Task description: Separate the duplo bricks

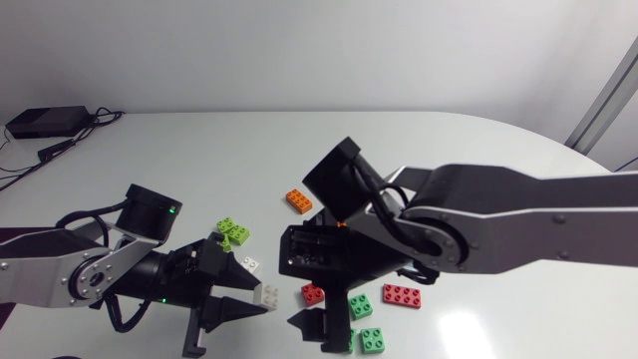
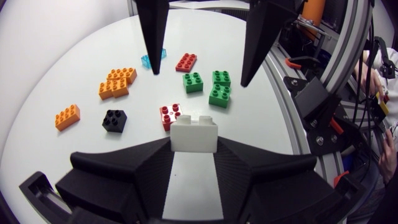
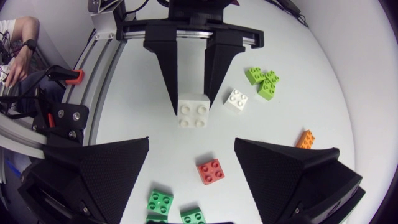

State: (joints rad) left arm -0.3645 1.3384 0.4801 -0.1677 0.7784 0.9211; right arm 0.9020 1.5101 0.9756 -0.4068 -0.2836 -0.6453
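White brick (image 1: 269, 295), head view: near bench (image 1: 299, 150) front, 5 o'clock of green bricks (image 1: 234, 231). Left wrist: left end effector (image 2: 194, 149) clamps it. Right wrist: right end effector (image 3: 192, 142) wide, brick ahead; skewed closing could twist it loose.

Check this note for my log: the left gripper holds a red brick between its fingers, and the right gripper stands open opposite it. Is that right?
Not quite. The left gripper holds a white brick, not a red one. The left wrist view shows it clamped between the two fingers. The rest holds: the right gripper stands open opposite it.
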